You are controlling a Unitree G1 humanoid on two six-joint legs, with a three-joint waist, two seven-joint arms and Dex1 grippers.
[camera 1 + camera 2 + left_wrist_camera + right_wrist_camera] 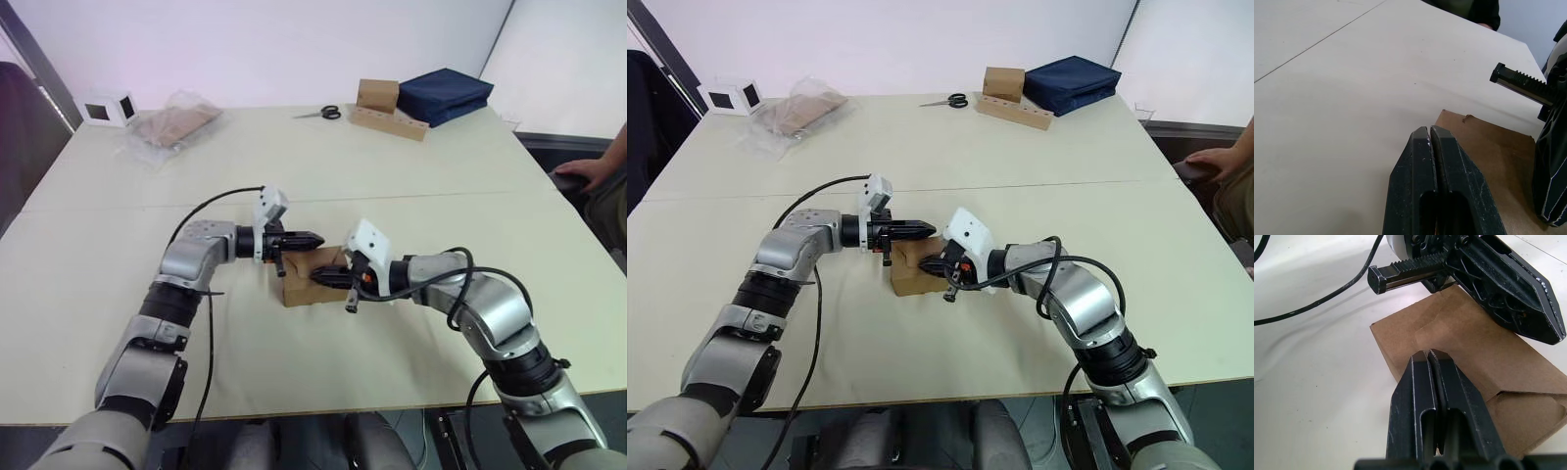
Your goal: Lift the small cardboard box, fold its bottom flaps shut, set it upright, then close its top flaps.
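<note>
Both arms reach in from the near edge of the desk [118, 323] and meet over the small cardboard box [306, 288], which sits near the middle of the desk, well apart from the scissors [321, 113], the blue bag [446, 95] and the plastic-wrapped bundle [171, 125] at the far side. Each end effector has its two fingers pressed together and holds nothing: the left end effector [1429, 134] hangs just over the box's upper panel, and the right end effector [1427, 357] lies over the same face. From the right wrist, the top flaps [1469, 340] look folded down, with a tucked tab near one end. Judging by this, the box already stands upright and closing is nearly finished; only a final press or tuck seems left.
</note>
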